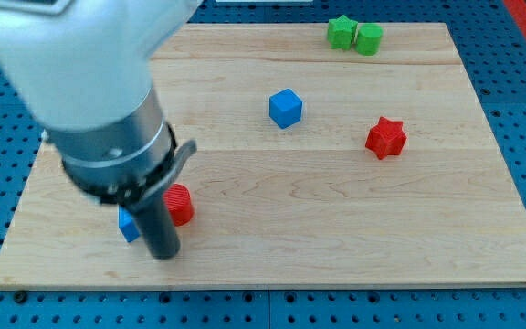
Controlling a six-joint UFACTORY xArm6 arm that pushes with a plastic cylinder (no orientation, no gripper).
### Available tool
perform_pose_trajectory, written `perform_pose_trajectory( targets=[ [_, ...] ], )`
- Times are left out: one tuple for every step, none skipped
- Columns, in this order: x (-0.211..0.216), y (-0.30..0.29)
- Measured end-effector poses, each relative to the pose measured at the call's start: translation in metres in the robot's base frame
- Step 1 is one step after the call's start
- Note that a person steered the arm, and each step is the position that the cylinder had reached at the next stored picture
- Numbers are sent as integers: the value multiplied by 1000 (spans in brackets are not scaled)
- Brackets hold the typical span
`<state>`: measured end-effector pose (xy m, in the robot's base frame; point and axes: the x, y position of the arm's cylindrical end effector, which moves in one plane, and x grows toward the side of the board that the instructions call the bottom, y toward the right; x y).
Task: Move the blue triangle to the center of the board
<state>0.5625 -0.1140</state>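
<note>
The blue triangle (128, 223) lies near the board's bottom-left, mostly hidden behind my rod; only a small blue part shows. My tip (164, 254) rests on the board just right of and below it, touching or almost touching it. A red round block (180, 204) sits right behind the rod, above and to the right of the tip. The arm's big grey body covers the view's upper left.
A blue cube (285, 108) lies a little above the board's middle. A red star (386, 138) is at the right. A green star (341, 31) and a green round block (368, 38) touch at the top edge. The wooden board (336, 228) lies on a blue pegboard.
</note>
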Motion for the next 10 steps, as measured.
perform_pose_trajectory(
  targets=[
    [-70,-40],
    [-41,-43],
    [15,-16],
    [28,-62],
    [-17,-88],
    [-45,-63],
    [-100,-62],
    [-134,-40],
    [-145,23],
    [-150,77]
  ],
)
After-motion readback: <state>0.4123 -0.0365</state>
